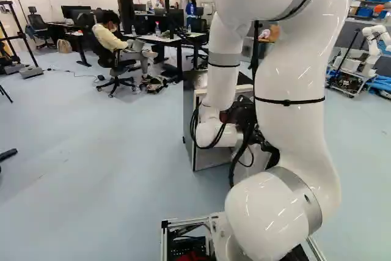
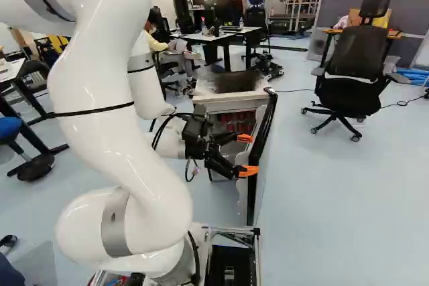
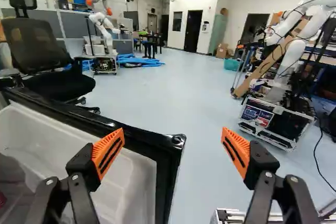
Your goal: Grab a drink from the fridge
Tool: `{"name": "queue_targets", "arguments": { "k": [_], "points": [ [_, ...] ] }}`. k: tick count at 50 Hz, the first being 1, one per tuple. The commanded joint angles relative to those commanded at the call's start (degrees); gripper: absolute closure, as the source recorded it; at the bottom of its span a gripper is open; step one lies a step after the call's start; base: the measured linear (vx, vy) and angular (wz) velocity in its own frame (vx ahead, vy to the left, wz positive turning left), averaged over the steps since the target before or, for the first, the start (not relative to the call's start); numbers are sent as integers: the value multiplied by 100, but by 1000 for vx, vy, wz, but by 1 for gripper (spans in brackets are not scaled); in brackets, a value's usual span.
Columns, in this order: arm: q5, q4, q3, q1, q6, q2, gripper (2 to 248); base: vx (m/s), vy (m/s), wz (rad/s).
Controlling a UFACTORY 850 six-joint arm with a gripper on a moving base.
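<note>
Since the fridge [image 2: 228, 104] door [image 3: 126, 182] stands open beside me, step in hand looks like door work: probably pushing it wider from the inner side before going in. My gripper [image 3: 172, 136] is spread wide, nothing held. Door's free corner shows between my fingers: one finger in front of the pale inner liner, the other past the black rim [image 3: 170, 166]. Can't tell if either pad touches. Drink: reddish items [image 2: 238, 125] inside the fridge, likely the drinks, off to the side of the finger nearer the hinge, well outside my grip; can't pick out one can or bottle.

To do it well: keep fingers apart, press the hinge-side finger flat on the liner, follow the door's arc slowly, away from the opening. Don't close on the rim; it could drag the door back or twist the wrist. Risk: slipping off the corner, or rocking the fridge. Once the gap suits my wrist, back off clear of the rim, turn toward the reddish items, then go in level.
</note>
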Motion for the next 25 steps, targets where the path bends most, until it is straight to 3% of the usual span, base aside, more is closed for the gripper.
{"name": "queue_targets", "arguments": {
  "k": [25],
  "points": [
    [0, 0, -782, -1199, 0, -239, 3, 0, 0, 0]
  ]
}}
